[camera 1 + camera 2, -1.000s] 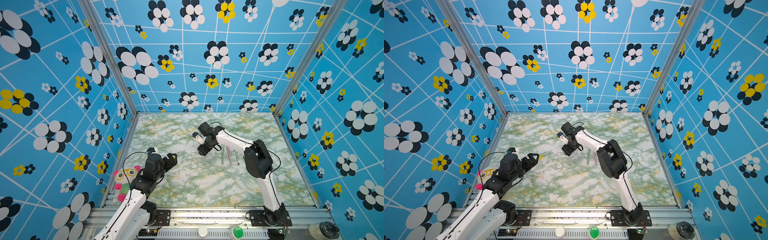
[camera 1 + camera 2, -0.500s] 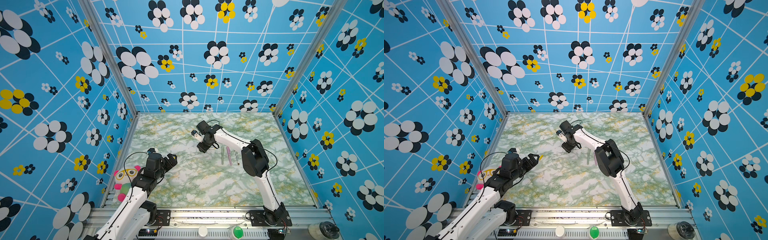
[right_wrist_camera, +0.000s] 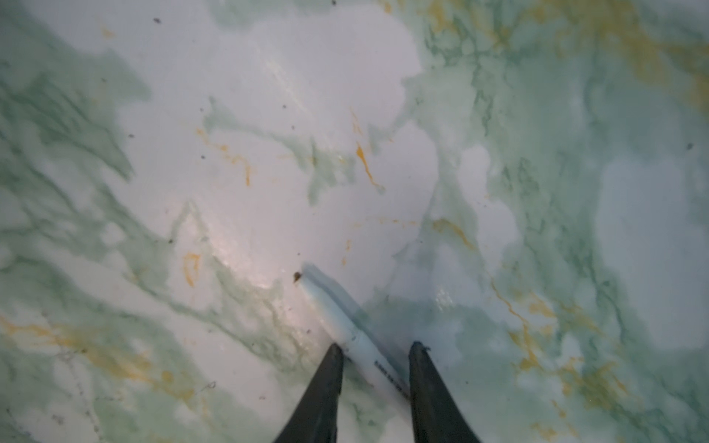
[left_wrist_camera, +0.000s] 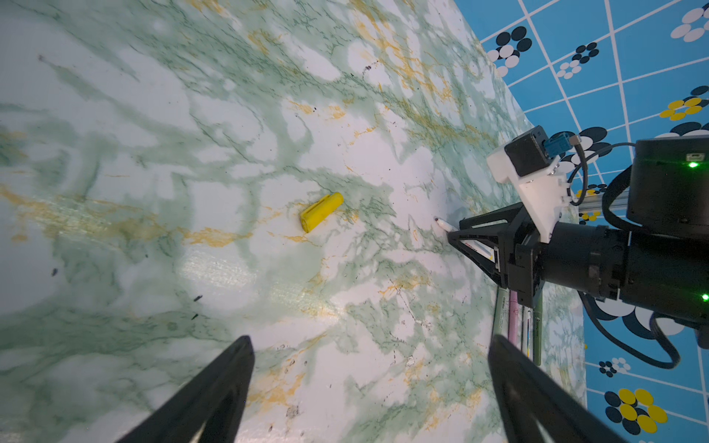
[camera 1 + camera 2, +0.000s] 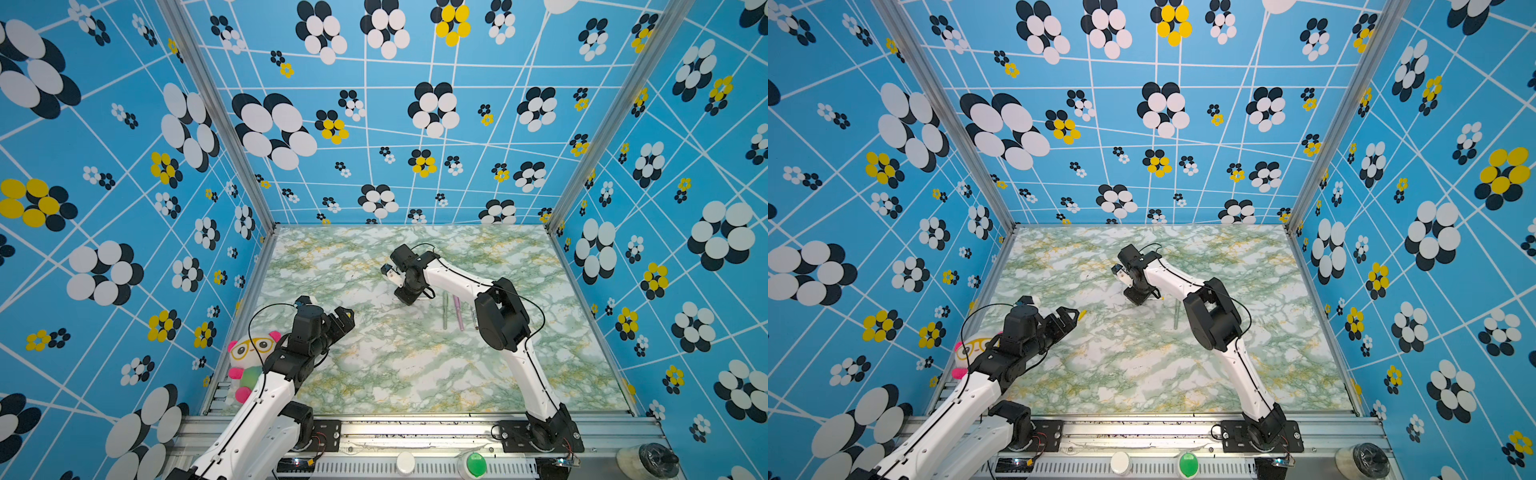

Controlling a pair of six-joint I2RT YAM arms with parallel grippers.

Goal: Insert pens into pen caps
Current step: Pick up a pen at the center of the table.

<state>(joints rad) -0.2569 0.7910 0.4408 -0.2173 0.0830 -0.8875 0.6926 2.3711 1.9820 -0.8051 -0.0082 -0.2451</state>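
Carefully square the right gripper, narrow astride the white-barrelled pen, before lifting; pinched or not, I cannot tell. Meanwhile the left gripper gapes wide toward the yellow cap.

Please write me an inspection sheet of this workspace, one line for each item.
Surface: marbled green table, small dark specks.
Job's things: yellow cap lies alone; white pen uncapped; other pens lie side by side.
Clutter: plush toy at the table edge.
Grippers: left gripper open, empty; right gripper straddles the white pen, grip unclear.
Cables: black cable loops along the right arm.
Surroundings: blue flowered walls; green button on front rail.
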